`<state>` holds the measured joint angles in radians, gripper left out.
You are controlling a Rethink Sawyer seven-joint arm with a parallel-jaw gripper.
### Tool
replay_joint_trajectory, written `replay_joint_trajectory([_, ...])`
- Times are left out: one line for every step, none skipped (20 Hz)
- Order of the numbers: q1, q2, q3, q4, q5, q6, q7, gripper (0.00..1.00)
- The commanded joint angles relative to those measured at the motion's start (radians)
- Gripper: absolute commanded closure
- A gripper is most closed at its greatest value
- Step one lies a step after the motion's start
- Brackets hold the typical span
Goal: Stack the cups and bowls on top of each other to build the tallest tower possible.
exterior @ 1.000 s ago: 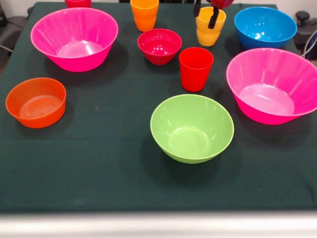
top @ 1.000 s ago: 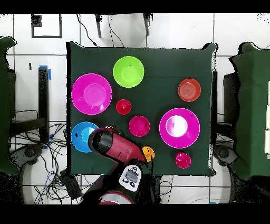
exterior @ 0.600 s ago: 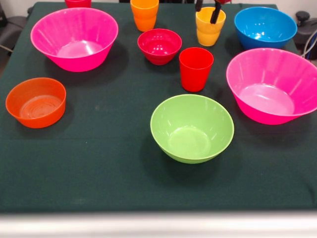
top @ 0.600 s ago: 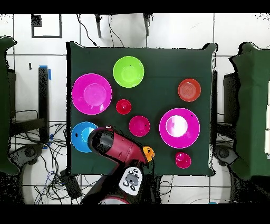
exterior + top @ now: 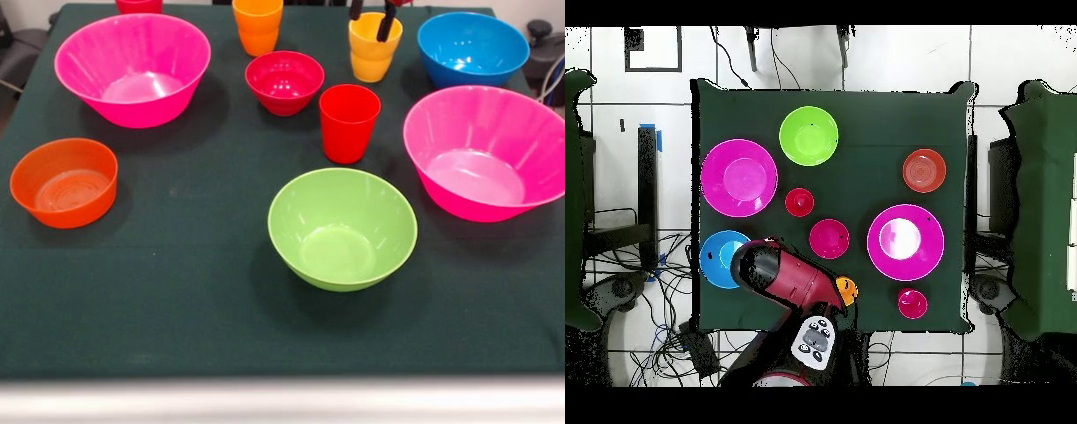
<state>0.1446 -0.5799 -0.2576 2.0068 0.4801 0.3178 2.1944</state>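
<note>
The gripper [image 5: 370, 19], fingers apart, is above the upright yellow cup [image 5: 374, 49] (mouth up, axis vertical).

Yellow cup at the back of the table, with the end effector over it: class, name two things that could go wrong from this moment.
1. The end effector has both fingers above the yellow cup; a poor grip on the glossy wall could tip or drop it.
2. The blue bowl and red cup stand close by; a swinging cup or arm might knock them.
</note>
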Motion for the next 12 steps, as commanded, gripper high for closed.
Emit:
replay_joint_trajectory([-0.012, 0.034, 0.112, -0.063, 0.017, 0.001, 0.151, 0.0])
replay_joint_trajectory([-0.013, 0.036, 0.117, -0.06, 0.018, -0.007, 0.152, 0.0])
replay_joint_trajectory([-0.012, 0.036, 0.117, -0.06, 0.019, -0.008, 0.153, 0.0])
replay_joint_trajectory([-0.014, 0.037, 0.123, -0.055, 0.02, -0.015, 0.154, 0.0])
replay_joint_trajectory([-0.016, 0.037, 0.128, -0.053, 0.022, -0.021, 0.155, 0.0])
replay_joint_trajectory([-0.017, 0.037, 0.133, -0.05, 0.023, -0.027, 0.156, 0.0])
replay_joint_trajectory([-0.015, 0.036, 0.134, -0.05, 0.025, -0.026, 0.159, 0.0])
replay_joint_trajectory([-0.011, 0.039, 0.137, -0.051, 0.028, -0.027, 0.164, 0.0])
replay_joint_trajectory([-0.008, 0.039, 0.136, -0.053, 0.03, -0.024, 0.168, 0.0])
replay_joint_trajectory([-0.004, 0.039, 0.134, -0.055, 0.032, -0.021, 0.172, 0.0])
replay_joint_trajectory([-0.003, 0.038, 0.135, -0.054, 0.033, -0.021, 0.174, 0.0])
replay_joint_trajectory([0.001, 0.043, 0.131, -0.063, 0.034, -0.016, 0.177, 0.0])
